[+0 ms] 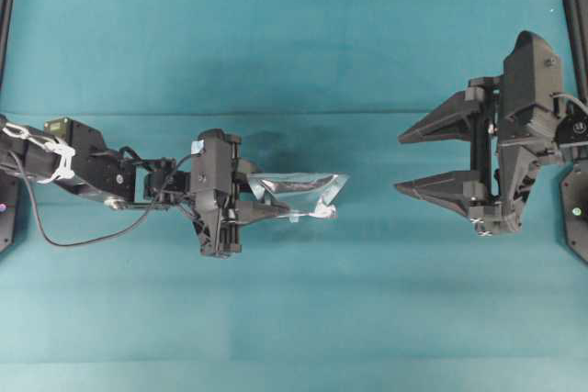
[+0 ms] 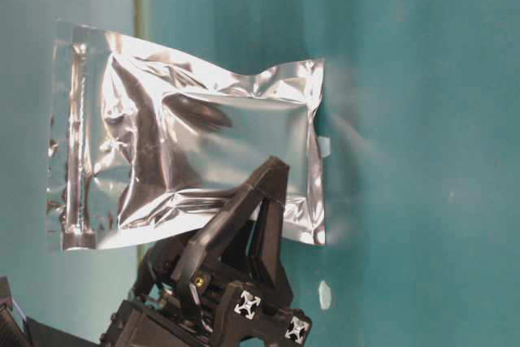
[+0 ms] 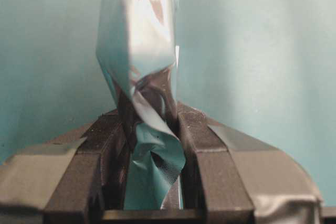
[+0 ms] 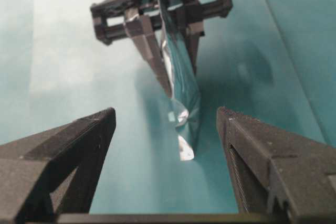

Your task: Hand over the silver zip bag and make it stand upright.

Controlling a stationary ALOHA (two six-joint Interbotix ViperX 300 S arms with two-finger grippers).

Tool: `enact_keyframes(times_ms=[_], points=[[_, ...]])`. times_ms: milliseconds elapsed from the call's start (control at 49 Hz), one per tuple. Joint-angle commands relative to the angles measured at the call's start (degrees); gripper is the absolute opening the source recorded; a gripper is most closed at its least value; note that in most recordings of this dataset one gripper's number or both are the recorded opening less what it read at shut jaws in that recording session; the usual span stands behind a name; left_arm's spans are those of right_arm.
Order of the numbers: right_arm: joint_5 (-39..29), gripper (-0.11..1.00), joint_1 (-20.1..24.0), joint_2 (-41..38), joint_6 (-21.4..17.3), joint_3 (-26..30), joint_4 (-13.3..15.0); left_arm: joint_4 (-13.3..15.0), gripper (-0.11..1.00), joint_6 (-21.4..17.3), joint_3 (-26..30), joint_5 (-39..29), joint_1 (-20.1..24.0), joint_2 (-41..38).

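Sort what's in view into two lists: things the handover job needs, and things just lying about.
Belongs to the job:
- silver zip bag, pinched and held with its bottom edge on the table
- left gripper, fingers closed on the bag
- right gripper, fingers wide open, facing the bag, apart from it

Just lying about:
- two small white scraps on the teal table

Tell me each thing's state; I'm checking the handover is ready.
Bag: clamped by one edge, standing on the table, edge-on toward the right gripper.
Left gripper: shut on the bag.
Right gripper: open wide, apart from the bag, facing it.
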State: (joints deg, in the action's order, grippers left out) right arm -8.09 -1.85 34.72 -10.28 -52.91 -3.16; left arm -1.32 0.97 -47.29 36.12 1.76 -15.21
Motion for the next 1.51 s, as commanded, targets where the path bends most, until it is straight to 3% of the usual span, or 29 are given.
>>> enact_keyframes(times_ms=[0, 1490], points=[[0.44, 0.85, 0.18, 0.26, -0.53, 0.35, 0.0, -0.26, 0.27, -0.18, 0.44, 0.09, 0.26, 0.35], [0.88, 0.85, 0.26, 0.26, -0.53, -0.18, -0.18, -0.26, 0.27, -0.18, 1.23, 0.0, 0.18, 0.09]])
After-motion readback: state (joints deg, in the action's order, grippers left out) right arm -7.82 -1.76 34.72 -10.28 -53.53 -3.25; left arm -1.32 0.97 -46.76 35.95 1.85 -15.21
